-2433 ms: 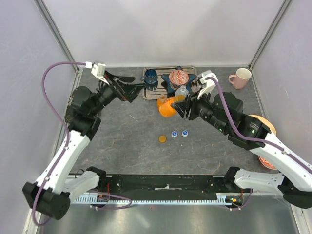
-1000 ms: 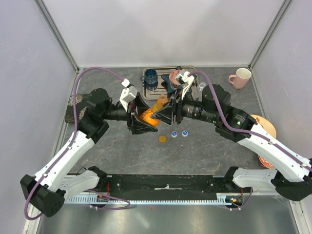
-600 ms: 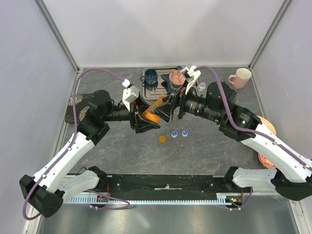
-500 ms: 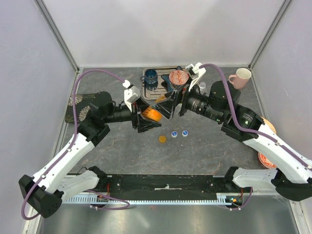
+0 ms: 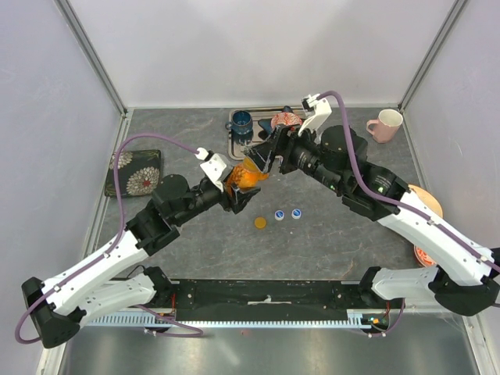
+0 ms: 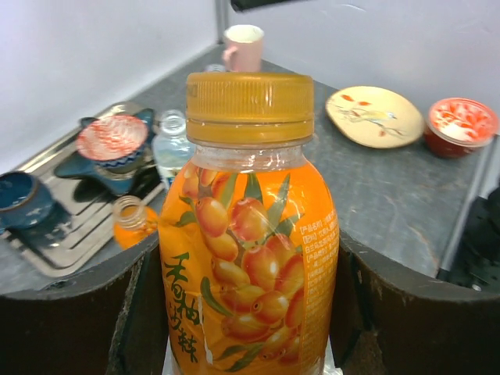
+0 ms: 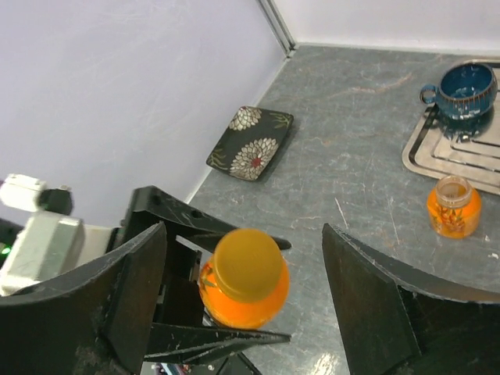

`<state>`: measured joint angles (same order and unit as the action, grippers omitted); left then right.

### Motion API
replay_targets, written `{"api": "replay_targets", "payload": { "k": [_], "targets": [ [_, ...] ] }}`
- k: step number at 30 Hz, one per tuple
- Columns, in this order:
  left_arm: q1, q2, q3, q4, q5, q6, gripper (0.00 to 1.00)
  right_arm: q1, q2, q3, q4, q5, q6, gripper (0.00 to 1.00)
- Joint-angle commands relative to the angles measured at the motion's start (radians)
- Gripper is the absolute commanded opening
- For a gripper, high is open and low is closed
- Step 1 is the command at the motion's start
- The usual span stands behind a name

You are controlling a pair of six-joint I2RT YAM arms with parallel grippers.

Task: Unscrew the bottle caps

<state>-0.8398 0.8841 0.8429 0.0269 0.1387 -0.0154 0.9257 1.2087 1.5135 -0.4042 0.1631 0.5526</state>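
My left gripper point(image 6: 250, 242) is shut on the body of an orange-liquid bottle point(image 6: 250, 258) and holds it above the table, its orange cap point(image 6: 250, 109) still on. In the top view this bottle point(image 5: 244, 179) hangs between both arms. My right gripper point(image 7: 244, 228) is open, its fingers spread wide on either side of the cap point(image 7: 248, 262) without touching it. A second orange bottle point(image 7: 453, 207) stands uncapped by the tray, beside an uncapped clear bottle point(image 6: 170, 144). Three loose caps lie on the table: one orange point(image 5: 260, 223), two blue point(image 5: 279, 215) point(image 5: 296, 212).
A metal tray point(image 7: 445, 164) at the back holds a blue mug point(image 5: 241, 121) and a star-shaped dish point(image 6: 113, 141). A pink mug point(image 5: 384, 125) stands back right. A flowered dark plate point(image 5: 137, 172) lies left. A yellow plate point(image 6: 379, 116) and red bowl point(image 6: 462, 123) sit right.
My right gripper, earlier closed around the cap, has opened and drawn back from it. The left arm has swung nearer and has closed on the bottle; the cap stays on.
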Motion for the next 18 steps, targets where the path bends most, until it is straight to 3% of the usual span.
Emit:
{"api": "replay_targets", "payload": {
  "k": [1,18],
  "targets": [
    [-0.03,-0.03,-0.011,0.099,-0.221,0.089,0.21,0.002,0.025,0.047,-0.008,0.016,0.049,0.84],
    [-0.056,-0.017,-0.016,0.1,-0.254,0.094,0.2,0.004,0.094,0.039,0.027,-0.051,0.061,0.69]
  ]
}}
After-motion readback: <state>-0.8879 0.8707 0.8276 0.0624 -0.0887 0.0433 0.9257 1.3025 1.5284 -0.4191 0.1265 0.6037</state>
